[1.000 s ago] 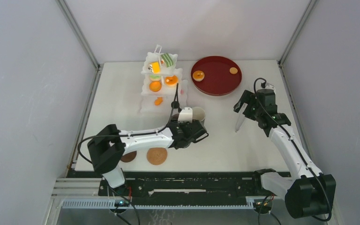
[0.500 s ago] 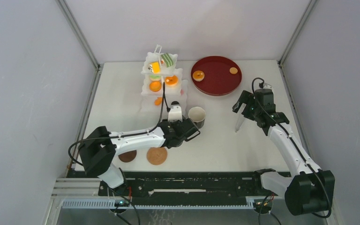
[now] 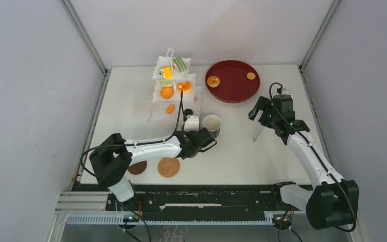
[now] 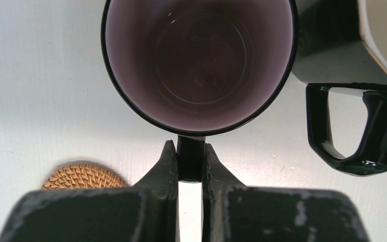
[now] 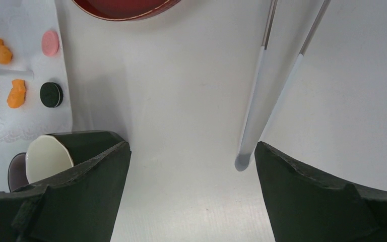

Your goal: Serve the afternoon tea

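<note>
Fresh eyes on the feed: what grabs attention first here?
The left gripper pinches the handle of the mauve mug at table centre, the black mug close beside it. At the far edge stand the white three-tier stand loaded with pastries and the dark red tray; the right gripper hangs open above the tongs.

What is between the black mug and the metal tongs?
Nothing, just bare white table between the black mug and the tongs, as the top view and the right wrist view show.
</note>
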You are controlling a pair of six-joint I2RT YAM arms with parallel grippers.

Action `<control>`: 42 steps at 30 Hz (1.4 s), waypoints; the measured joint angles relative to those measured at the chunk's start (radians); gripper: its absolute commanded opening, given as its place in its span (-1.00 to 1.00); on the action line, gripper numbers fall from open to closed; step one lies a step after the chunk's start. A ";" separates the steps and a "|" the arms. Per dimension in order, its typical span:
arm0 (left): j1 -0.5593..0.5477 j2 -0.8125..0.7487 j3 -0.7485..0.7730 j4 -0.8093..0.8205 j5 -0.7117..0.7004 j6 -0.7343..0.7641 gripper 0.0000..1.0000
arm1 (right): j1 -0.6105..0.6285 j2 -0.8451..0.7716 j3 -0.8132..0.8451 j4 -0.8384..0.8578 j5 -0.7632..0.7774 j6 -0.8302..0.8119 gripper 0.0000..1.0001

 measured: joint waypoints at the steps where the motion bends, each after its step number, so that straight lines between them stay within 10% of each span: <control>1: 0.002 -0.001 0.000 -0.003 0.000 0.000 -1.00 | 0.000 0.000 0.000 0.002 -0.001 0.000 1.00; 14: 0.031 -0.306 -0.077 -0.291 -0.057 -0.129 -1.00 | 0.008 0.000 0.000 0.027 -0.039 0.000 1.00; 29: 0.056 -0.660 -0.308 -0.711 -0.097 -0.603 -1.00 | 0.110 0.029 0.000 0.045 -0.051 0.005 1.00; 42: 0.073 -0.741 -0.435 -0.724 -0.050 -0.725 -0.99 | 0.160 0.045 0.001 0.043 -0.036 0.005 1.00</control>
